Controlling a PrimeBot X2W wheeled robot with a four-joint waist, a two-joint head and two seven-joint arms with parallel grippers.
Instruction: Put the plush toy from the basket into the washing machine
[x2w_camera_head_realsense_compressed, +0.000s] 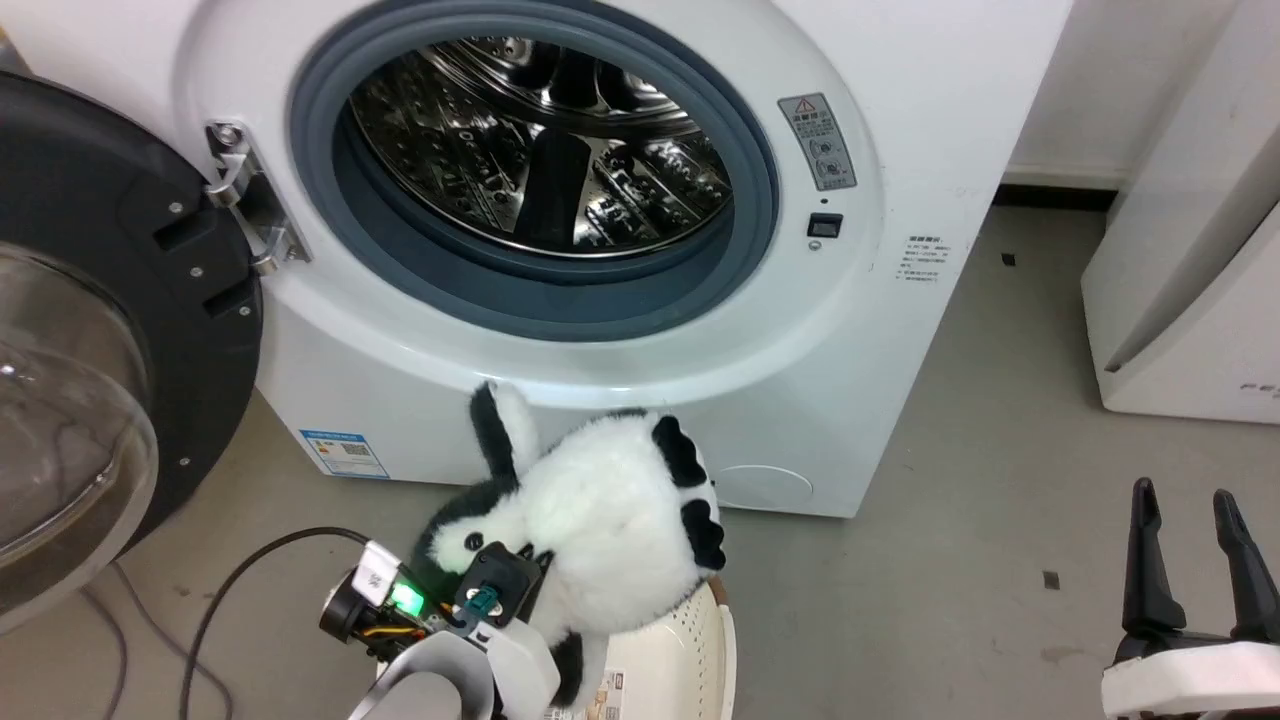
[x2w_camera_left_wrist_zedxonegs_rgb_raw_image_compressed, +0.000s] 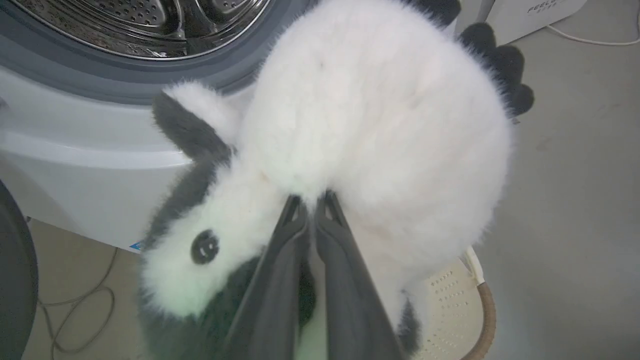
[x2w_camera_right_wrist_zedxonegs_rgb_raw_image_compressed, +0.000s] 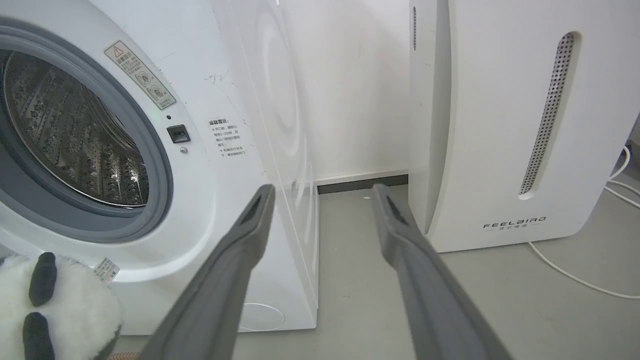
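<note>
The fluffy white plush toy (x2w_camera_head_realsense_compressed: 610, 535) with black patches hangs in the air above the cream basket (x2w_camera_head_realsense_compressed: 690, 660), just below the washing machine's (x2w_camera_head_realsense_compressed: 900, 130) round grey-gasketed port. My left gripper (x2w_camera_left_wrist_zedxonegs_rgb_raw_image_compressed: 311, 202) is shut on the plush toy's fur, its two dark fingers pressed close together; the toy's black eye (x2w_camera_left_wrist_zedxonegs_rgb_raw_image_compressed: 205, 246) sits left of them. The steel drum (x2w_camera_head_realsense_compressed: 545, 145) stands open and empty, with the black-rimmed glass door (x2w_camera_head_realsense_compressed: 90, 330) swung out to the left. My right gripper (x2w_camera_head_realsense_compressed: 1190, 505) is open at the lower right over bare floor, holding nothing. The toy's edge (x2w_camera_right_wrist_zedxonegs_rgb_raw_image_compressed: 55, 305) shows low left in the right wrist view.
A white FEELBIRD appliance (x2w_camera_right_wrist_zedxonegs_rgb_raw_image_compressed: 520, 125) stands to the right of the washer, with a white cable (x2w_camera_right_wrist_zedxonegs_rgb_raw_image_compressed: 575, 277) on the floor beside it. A dark cable (x2w_camera_head_realsense_compressed: 235, 590) loops on the grey floor at lower left, below the open door.
</note>
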